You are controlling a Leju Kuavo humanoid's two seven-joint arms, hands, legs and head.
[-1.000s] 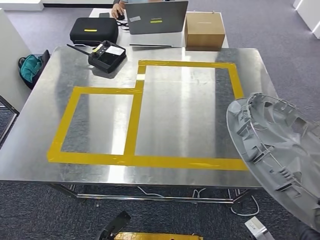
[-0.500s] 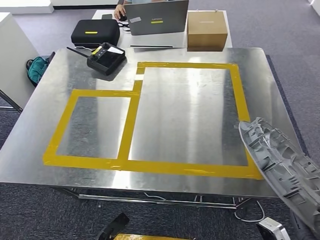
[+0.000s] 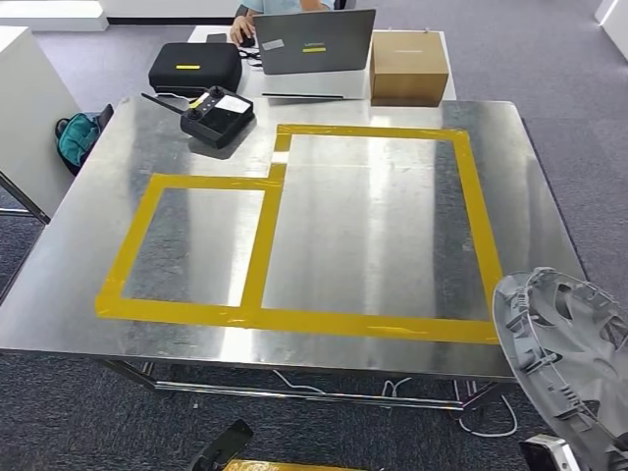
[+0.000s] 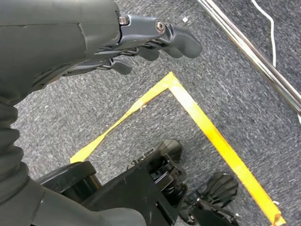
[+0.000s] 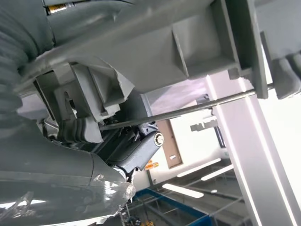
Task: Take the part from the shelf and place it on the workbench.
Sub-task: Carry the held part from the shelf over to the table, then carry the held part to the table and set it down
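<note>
The part (image 3: 574,358) is a round grey plastic cover with ribs and clips on its inner face. It hangs tilted at the head view's lower right, off the near right corner of the steel workbench (image 3: 348,221) and apart from it. My right hand (image 5: 136,150) grips the part from beneath, and the part's ribbed underside (image 5: 184,42) spans the right wrist view. My left hand (image 4: 152,40) hangs low over the carpet with its fingers loosely extended and nothing in them.
Yellow tape (image 3: 270,211) marks a small and a large rectangle on the bench top. A black controller (image 3: 217,115) lies at the far left. Behind stand a black case (image 3: 194,67), a laptop (image 3: 315,42), a cardboard box (image 3: 408,65) and a person's hand (image 3: 244,29).
The camera has shifted slightly. The part has sunk toward the picture's lower right corner and turned, so more of its ribbed inside faces me.
</note>
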